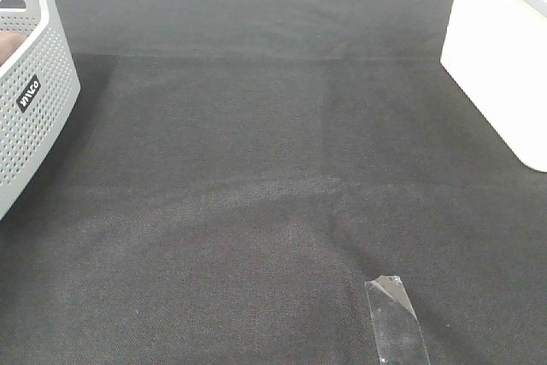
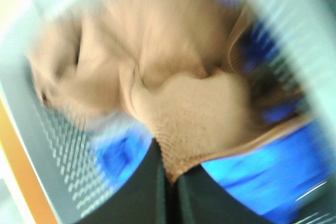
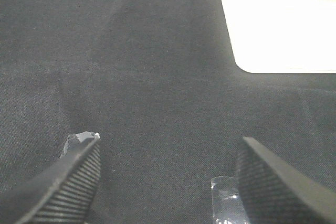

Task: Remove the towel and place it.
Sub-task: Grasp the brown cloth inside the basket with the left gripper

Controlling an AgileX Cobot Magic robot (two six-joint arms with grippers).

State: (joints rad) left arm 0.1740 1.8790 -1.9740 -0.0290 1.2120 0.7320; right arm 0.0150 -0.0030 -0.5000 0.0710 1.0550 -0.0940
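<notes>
Noted: left fingers (image 2: 137,199) pressed on a towel (image 2: 173,114) fold, rest bunched just beyond them inside perforated basket (image 2: 60,166); right fingers (image 3: 65,182) spread, idle over table (image 3: 157,77). Risk: thin pinch slipping, cloth snagging rim, tipping basket.

My gripper (image 3: 170,140) hangs over the black cloth (image 3: 157,51), jaws spread wide, with mostly cloth showing between them. My fingers (image 3: 68,182) are dark with ribbed pads. A clear strip of tape (image 3: 223,200) lies on the cloth just beside one finger. A smaller clear scrap (image 3: 79,139) peeks out at the other's tip. A white box (image 3: 278,24) sits farther off.
</notes>
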